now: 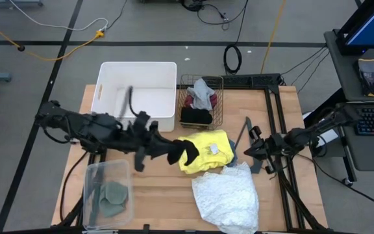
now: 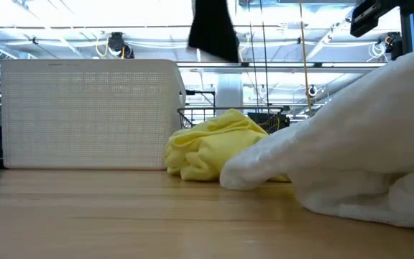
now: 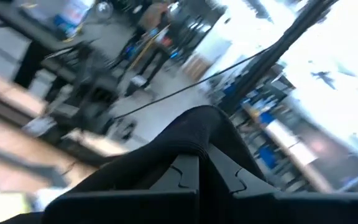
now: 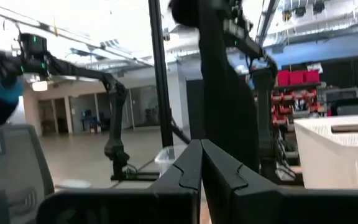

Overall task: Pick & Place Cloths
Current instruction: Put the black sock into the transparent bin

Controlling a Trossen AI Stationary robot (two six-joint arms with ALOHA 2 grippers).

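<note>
The left arm's tool is clamped on a limp black fabric cloth, hanging clear above the wooden desk. The brown wire basket already holding cloths lies just beyond it, nearer this arm; the right tool, fingers together, waits apart.

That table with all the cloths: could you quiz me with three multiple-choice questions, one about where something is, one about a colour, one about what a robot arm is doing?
1. Where do the sage-green cloths lie?
A. in the clear plastic bin
B. in the wire basket
C. on the white lacy cloth

2. What colour is the cloth beside the lacy one on the table?
A. maroon
B. yellow
C. blue

3. What is the left gripper doing?
A. resting open on the table
B. holding a black cloth in the air
C. pressing on the white bin

Answers:
1 A: they show through the clear bin in the high view.
2 B: the yellow cloth touches it.
3 B: in the low view the black cloth hangs above the table.
</note>
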